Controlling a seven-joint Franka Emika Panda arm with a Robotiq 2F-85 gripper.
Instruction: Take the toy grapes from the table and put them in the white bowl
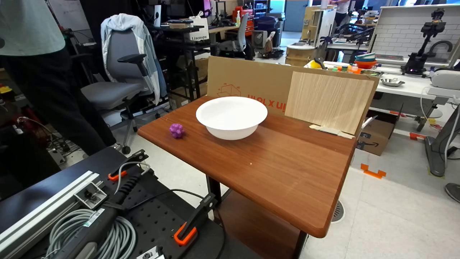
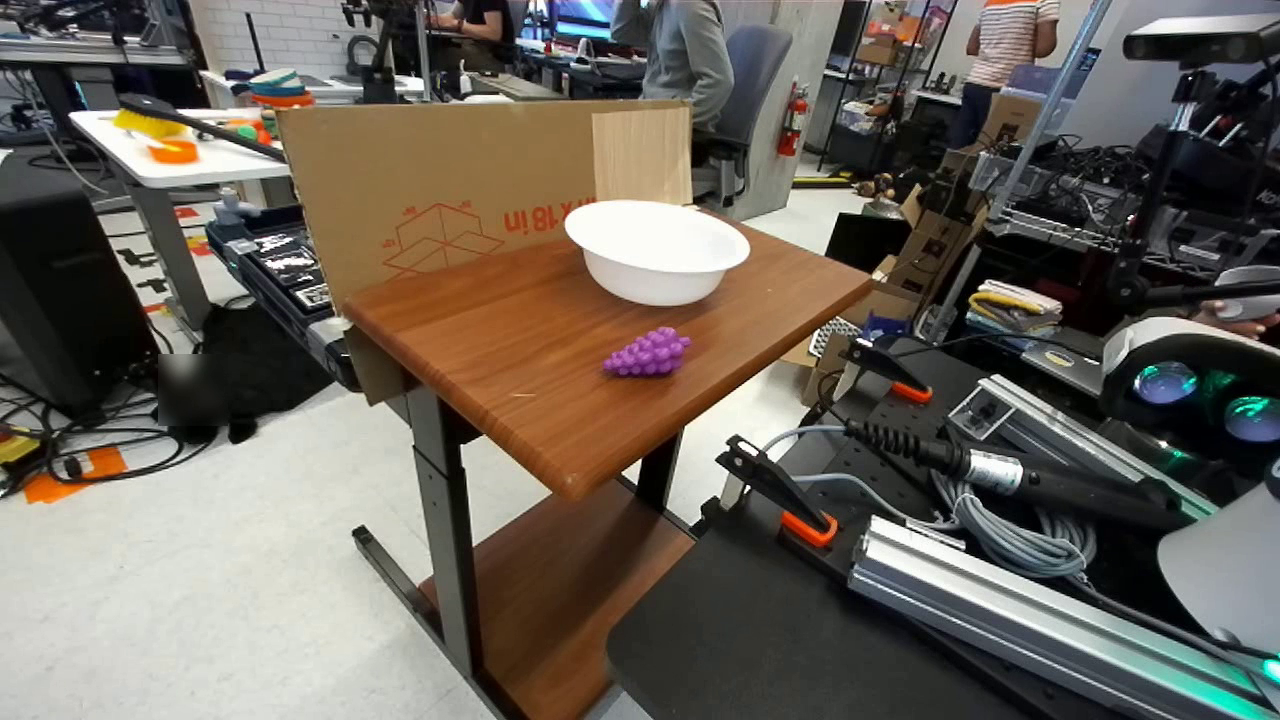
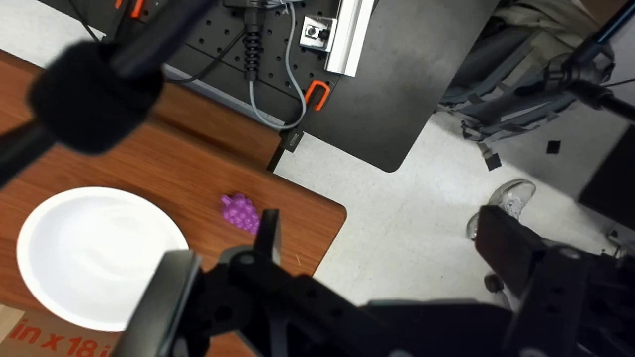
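The toy grapes point(image 1: 176, 131), a small purple lumpy cluster, lie on the reddish-brown wooden table point(image 1: 273, 172) near its edge. They also show in an exterior view point(image 2: 648, 353) and in the wrist view point(image 3: 240, 213). The white bowl point(image 1: 231, 133) stands upright on the table beside the grapes, apart from them. Its inside looks empty in the wrist view point(image 3: 101, 258). My gripper point(image 3: 382, 225) is open with nothing between its fingers. It is above the table's corner and the floor, with the grapes just left of its left finger in the wrist view. The gripper is not in either exterior view.
A cardboard sheet point(image 2: 440, 180) stands along the table's back edge with a pale plywood board point(image 1: 329, 99) against it. A black bench point(image 1: 169, 216) with orange clamps, cables and a metal rail stands near the table. A blurred black rod point(image 3: 96, 96) crosses the wrist view.
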